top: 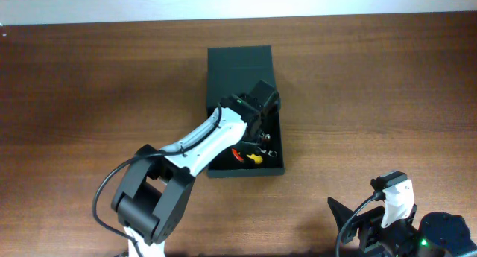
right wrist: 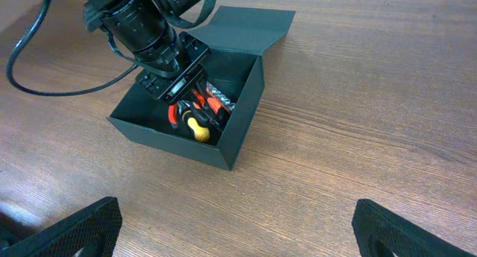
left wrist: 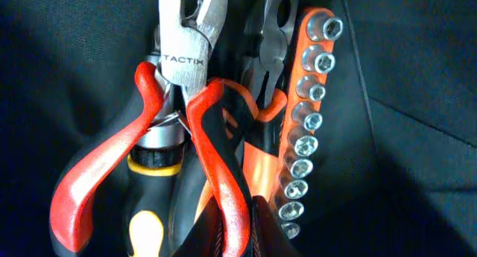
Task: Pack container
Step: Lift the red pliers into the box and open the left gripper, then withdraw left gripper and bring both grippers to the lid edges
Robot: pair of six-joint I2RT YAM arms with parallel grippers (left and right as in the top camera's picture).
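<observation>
The container (top: 238, 71) is a dark green-black box in the middle of the table, with its flap lid open toward the far side; it also shows in the right wrist view (right wrist: 179, 141). My left gripper (top: 257, 134) reaches down inside it and is nearly closed but opening, by one red handle of the Tactix pliers (left wrist: 212, 153). Beside the pliers lie an orange socket rail (left wrist: 305, 115), a yellow-and-black screwdriver handle (left wrist: 149, 227) and a second pair of pliers (left wrist: 272, 33). My right gripper (right wrist: 238, 227) is open and empty above the bare table at the front right.
The brown wooden table (top: 89, 86) surrounds the box. The left arm (top: 194, 149) stretches from the front edge up to the box. The right arm's base (top: 417, 227) sits at the front right corner.
</observation>
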